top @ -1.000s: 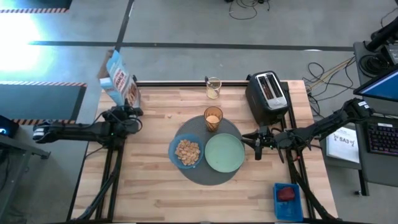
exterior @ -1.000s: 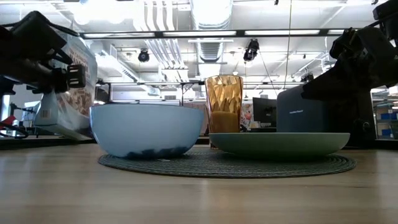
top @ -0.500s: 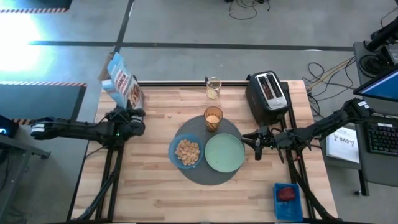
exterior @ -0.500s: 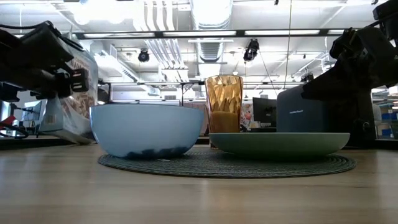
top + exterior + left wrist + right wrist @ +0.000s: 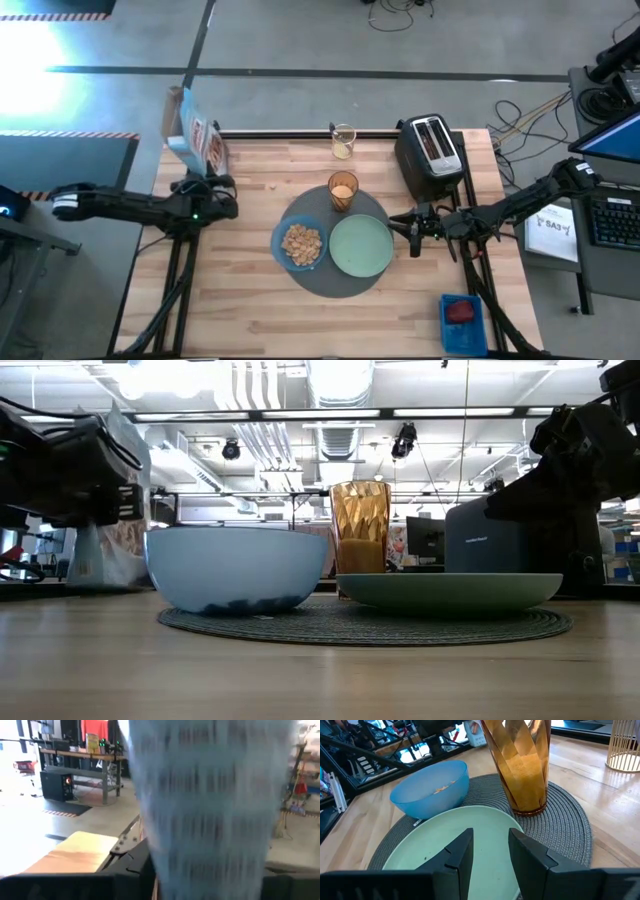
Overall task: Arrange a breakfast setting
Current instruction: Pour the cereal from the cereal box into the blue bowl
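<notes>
Round dark-grey woven mat (image 5: 338, 268) at bench centre carries blue bowl (image 5: 298, 243), green plate (image 5: 361, 245) and amber glass (image 5: 343, 190). Left gripper (image 5: 226, 195), grip unclear, should release the blue cereal box (image 5: 195, 135) upright. Right gripper (image 5: 409, 229) waits, slightly parted.

wooden tabletop (image 5: 250, 310) has a round grey mat (image 5: 340, 288) in the middle, black toaster (image 5: 430, 155) and small clear cup (image 5: 343, 141) along the back, cereal box (image 5: 195, 135) back left, blue tray (image 5: 461, 322) front right
</notes>
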